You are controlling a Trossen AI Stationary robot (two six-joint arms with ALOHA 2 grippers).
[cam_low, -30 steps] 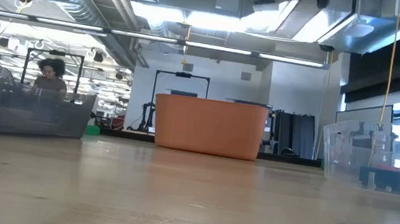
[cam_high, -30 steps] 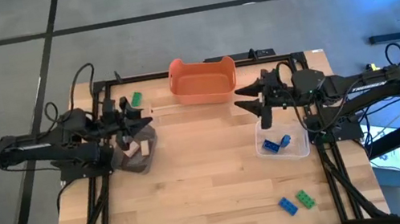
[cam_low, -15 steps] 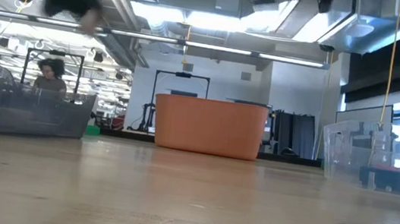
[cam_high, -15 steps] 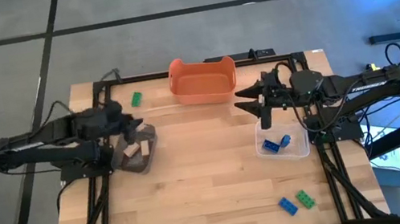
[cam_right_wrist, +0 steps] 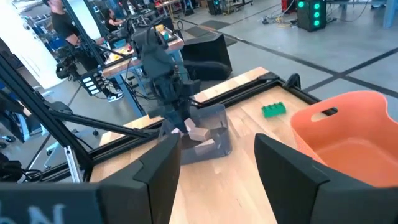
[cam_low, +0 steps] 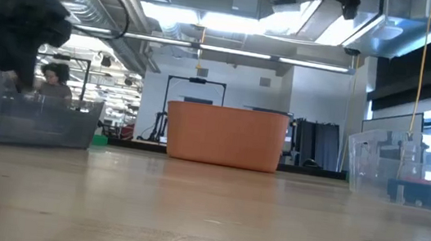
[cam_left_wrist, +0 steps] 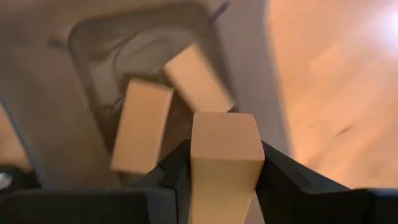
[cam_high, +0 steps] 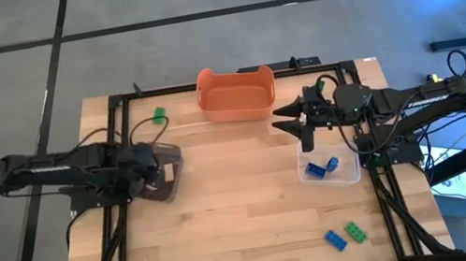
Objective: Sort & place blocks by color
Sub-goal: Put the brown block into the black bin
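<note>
I have a tan block (cam_left_wrist: 224, 155) clamped between the left gripper's (cam_high: 152, 170) fingers (cam_left_wrist: 177, 171), standing on end in the jaws right over the dark bin (cam_high: 170, 192). Two more tan blocks (cam_left_wrist: 142, 134) lie on that bin's floor under it, one leaning against the other. The left arm reaches in from the table's left edge, low and nearly level, with the gripper pointing down into the bin; in the low view it hangs just above the bin's rim.

My right gripper (cam_high: 304, 125) waits near the table's right edge, between the orange tub (cam_high: 235, 92) and the clear bin (cam_high: 331, 167). Its fingers (cam_right_wrist: 155, 171) stand well apart with nothing between them. That arm comes in level from the right edge.

The clear bin holds two blue blocks (cam_high: 319, 169). I can see nothing inside the orange tub, which sits at the middle of the far edge. A green block (cam_high: 158, 115) lies loose near the far left corner, well apart from both grippers. One more blue block (cam_high: 335, 240) and a green one (cam_high: 355, 231) lie side by side close to the near right corner.
</note>
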